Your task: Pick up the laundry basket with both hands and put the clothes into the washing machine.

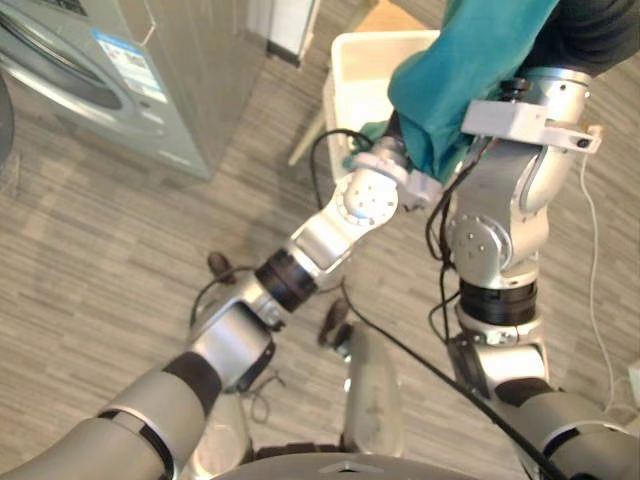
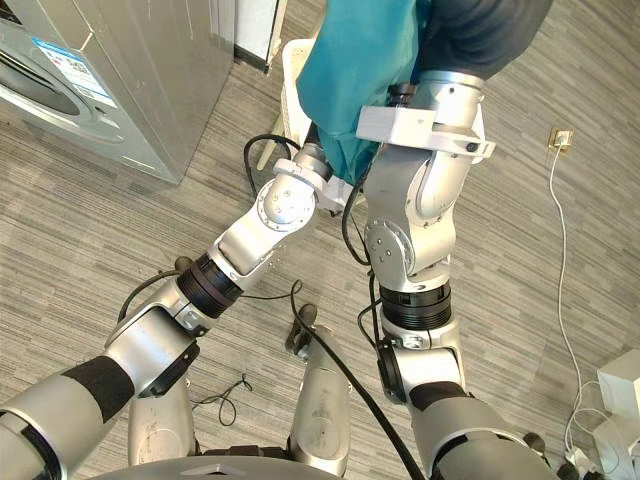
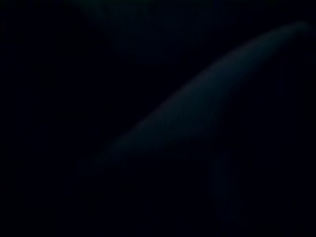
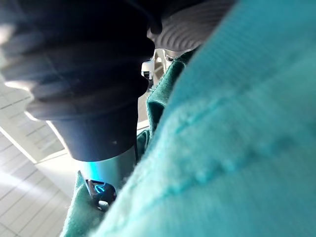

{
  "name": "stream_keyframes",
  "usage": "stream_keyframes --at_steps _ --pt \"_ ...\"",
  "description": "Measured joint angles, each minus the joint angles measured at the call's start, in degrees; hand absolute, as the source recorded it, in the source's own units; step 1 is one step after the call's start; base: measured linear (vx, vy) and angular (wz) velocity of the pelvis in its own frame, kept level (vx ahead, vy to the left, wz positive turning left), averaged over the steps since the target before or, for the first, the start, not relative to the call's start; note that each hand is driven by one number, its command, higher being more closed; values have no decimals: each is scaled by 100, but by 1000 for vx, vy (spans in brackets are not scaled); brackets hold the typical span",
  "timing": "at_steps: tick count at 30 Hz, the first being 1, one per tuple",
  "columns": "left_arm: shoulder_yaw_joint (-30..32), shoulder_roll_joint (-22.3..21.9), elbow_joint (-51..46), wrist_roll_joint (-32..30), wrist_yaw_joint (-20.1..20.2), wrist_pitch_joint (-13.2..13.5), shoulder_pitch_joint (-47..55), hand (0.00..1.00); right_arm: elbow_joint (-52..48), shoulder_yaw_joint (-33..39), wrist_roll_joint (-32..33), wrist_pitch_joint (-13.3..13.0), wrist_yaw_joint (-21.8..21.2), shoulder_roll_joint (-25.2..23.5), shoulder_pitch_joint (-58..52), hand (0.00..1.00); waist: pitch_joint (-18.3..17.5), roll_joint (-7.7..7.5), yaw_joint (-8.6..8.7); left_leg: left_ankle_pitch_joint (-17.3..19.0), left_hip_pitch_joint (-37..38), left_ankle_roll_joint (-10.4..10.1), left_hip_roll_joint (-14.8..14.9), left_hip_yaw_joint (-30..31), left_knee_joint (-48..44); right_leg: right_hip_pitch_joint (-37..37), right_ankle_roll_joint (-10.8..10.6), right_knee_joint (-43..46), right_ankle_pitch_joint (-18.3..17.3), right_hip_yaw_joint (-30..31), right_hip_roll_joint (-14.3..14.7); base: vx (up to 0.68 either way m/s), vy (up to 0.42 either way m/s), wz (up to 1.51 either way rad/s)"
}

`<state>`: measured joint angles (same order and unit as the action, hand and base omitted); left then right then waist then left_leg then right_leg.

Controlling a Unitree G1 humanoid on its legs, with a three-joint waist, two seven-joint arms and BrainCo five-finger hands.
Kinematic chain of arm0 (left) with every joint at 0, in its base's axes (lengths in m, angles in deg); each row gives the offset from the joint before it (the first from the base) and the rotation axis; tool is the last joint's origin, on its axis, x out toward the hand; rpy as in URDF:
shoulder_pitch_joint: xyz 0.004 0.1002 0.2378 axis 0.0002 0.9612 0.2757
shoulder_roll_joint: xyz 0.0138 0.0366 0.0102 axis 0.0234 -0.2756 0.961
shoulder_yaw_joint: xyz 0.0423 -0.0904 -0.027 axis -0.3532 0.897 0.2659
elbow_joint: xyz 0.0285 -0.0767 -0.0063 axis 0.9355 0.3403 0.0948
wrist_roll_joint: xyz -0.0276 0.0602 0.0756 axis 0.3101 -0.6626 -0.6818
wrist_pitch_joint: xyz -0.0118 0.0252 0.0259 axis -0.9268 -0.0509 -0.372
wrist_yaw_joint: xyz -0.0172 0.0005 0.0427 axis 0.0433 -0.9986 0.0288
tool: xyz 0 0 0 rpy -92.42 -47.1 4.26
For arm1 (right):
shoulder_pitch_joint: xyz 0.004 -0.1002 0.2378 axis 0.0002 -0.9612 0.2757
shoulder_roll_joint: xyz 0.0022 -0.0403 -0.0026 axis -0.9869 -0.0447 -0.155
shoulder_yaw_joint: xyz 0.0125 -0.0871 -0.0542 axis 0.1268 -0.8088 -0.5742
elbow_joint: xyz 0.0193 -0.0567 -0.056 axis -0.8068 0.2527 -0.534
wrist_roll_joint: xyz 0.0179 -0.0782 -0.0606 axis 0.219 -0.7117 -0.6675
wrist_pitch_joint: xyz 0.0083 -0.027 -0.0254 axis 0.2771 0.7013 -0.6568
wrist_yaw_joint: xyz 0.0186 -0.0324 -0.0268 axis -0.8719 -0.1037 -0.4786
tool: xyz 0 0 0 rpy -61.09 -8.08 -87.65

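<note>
A teal garment [image 1: 460,80] hangs over my raised right arm, just above the white laundry basket [image 1: 350,60] that stands on the floor at the back. My right hand [image 2: 480,30] is up at the top edge, with its dark ribbed cover [image 4: 84,74] pressed against the teal cloth [image 4: 237,138]. My left arm reaches forward to the basket's near rim, and its hand [image 1: 392,150] goes in under the hanging garment, which hides it. The grey washing machine [image 1: 120,70] stands at the far left with its round door [image 1: 60,70] facing this way.
Grey wood-pattern floor [image 1: 100,250] lies between me and the washing machine. A white cable [image 2: 560,260] runs along the floor on the right to a wall socket [image 2: 560,137], with white boxes [image 2: 615,400] beside it.
</note>
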<state>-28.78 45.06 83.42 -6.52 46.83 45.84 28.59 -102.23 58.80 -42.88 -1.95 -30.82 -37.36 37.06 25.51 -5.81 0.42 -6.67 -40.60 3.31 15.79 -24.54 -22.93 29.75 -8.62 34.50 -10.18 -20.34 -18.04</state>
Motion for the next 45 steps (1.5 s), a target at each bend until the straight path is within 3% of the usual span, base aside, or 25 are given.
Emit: stream_keyframes --at_steps 5,10,18,22,45 --pt "-59 10 26 2 0 0 85 100 0 5 -2 42 -60 15 -144 0 -21 25 -72 46 153 16 -66 43 -6 -226 -43 4 -50 -85 -60 48 -67 9" --pt "-131 14 26 3 0 1 108 100 -1 120 -4 42 -116 90 -283 0 -110 147 -133 81 171 15 -87 70 -27 -310 -42 -51 -66 -108 -64 47 -69 4" --pt "-176 29 18 11 0 1 240 100 2 149 -11 160 -117 81 -470 0 -126 160 -185 169 377 3 -90 94 -91 -594 -99 -68 -92 -192 -87 52 -80 2" --pt "-177 32 4 22 0 1 264 100 3 150 -29 162 -115 81 -541 0 -310 219 -192 186 368 -11 -90 89 -87 -598 -51 -111 -141 -205 -85 45 -97 -1" --pt "-156 38 -231 84 -57 1 283 100 7 97 -274 169 -230 109 -621 0 -332 221 -234 423 254 -3 -6 111 -411 -646 -121 -198 -92 -199 -53 39 -63 -1"
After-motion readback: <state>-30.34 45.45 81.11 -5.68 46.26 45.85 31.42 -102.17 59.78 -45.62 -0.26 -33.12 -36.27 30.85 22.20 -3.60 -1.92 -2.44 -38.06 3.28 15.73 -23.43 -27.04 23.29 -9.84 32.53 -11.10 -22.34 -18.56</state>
